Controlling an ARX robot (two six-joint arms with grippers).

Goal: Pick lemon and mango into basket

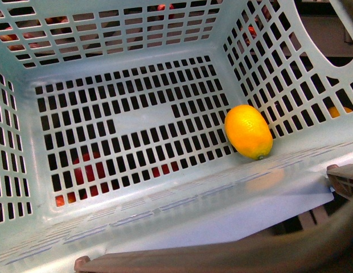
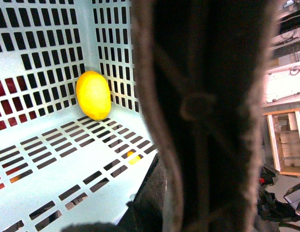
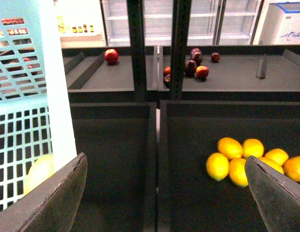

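- There we have it: the lemon lies inside the basket, on the slotted floor, tucked against the right wall near the front corner.
- The right gripper has its fingers spread wide with nothing between them, beside the basket.
- Ahead of it, a heap of yellow fruit sits in a dark bin.
- A dark blurred shape blocks the left wrist view, so we cannot tell how the left gripper's jaws stand.
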